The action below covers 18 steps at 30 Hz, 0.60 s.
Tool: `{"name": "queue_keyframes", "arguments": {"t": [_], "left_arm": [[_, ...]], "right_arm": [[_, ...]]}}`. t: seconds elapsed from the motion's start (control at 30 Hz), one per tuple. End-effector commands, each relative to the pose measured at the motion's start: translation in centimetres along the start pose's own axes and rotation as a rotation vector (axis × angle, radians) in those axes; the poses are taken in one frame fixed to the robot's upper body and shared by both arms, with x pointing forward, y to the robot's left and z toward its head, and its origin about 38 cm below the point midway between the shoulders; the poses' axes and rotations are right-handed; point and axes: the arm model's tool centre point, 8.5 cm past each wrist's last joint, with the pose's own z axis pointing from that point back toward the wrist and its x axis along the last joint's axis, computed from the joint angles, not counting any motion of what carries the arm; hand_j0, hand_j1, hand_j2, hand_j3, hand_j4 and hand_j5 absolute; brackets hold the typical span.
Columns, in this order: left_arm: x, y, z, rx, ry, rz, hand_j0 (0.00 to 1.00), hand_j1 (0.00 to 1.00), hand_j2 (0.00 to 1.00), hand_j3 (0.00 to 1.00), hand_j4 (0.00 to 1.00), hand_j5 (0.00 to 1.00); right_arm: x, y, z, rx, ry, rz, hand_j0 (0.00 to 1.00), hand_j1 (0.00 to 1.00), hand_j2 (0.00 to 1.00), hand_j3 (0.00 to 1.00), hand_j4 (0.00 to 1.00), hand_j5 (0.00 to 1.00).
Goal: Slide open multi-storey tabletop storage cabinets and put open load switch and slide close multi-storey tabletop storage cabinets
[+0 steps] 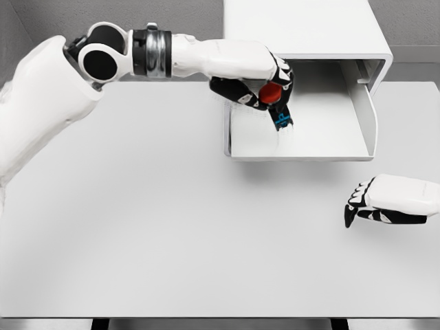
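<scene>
Head view shows the left hand [265, 88] gripping the switch [273, 98] over the open drawer [302, 148] of the far cabinet [302, 27]. Right hand [385, 201] rests on the tabletop [172, 227] at near right, fingers loosely curled, holding nothing.

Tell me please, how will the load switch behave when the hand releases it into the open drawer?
The load switch, held in the left hand, looks small and rigid, so probably light. Its round red part may let it roll or tip on the smooth drawer floor.

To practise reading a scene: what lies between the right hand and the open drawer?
Only bare table separates the right hand from the drawer in the head view.
</scene>
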Motion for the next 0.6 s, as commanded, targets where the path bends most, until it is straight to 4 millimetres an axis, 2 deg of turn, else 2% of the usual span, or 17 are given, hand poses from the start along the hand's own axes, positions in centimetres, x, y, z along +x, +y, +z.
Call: {"name": "queue_keyframes", "arguments": {"t": [0.0, 0.1, 0.17, 0.2, 0.37, 0.57], "left_arm": [[-1.83, -0.65, -0.54, 0.015, 0.044, 0.062, 0.39, 0.39, 0.39, 0.39, 0.39, 0.39], [-1.65, -0.54, -0.88, 0.016, 0.036, 0.06, 0.46, 0.46, 0.46, 0.46, 0.46, 0.46], [-1.49, -0.51, -1.23, 0.017, 0.028, 0.06, 0.57, 0.57, 0.57, 0.57, 0.57, 0.57], [-1.48, -0.5, -1.23, 0.018, 0.028, 0.061, 0.68, 0.68, 0.68, 0.68, 0.68, 0.68], [-1.49, -0.56, -1.18, 0.017, 0.028, 0.062, 0.9, 0.9, 0.9, 0.9, 0.9, 0.9], [-1.49, -0.56, -1.18, 0.017, 0.028, 0.062, 1.0, 1.0, 1.0, 1.0, 1.0, 1.0]], "right_arm": [[0.0, -0.05, 0.03, -0.003, 0.0, -0.005, 0.46, 0.46, 0.46, 0.46, 0.46, 0.46], [0.0, -0.05, 0.03, -0.003, 0.0, -0.005, 0.46, 0.46, 0.46, 0.46, 0.46, 0.46], [0.0, -0.05, 0.03, -0.003, 0.0, -0.005, 0.46, 0.46, 0.46, 0.46, 0.46, 0.46], [0.0, -0.11, 0.04, -0.004, 0.0, -0.004, 0.46, 0.46, 0.46, 0.46, 0.46, 0.46], [0.0, -0.11, 0.04, -0.004, 0.0, -0.004, 0.46, 0.46, 0.46, 0.46, 0.46, 0.46], [0.01, -0.42, 0.01, -0.011, -0.001, 0.002, 0.46, 0.46, 0.46, 0.46, 0.46, 0.46]]}}
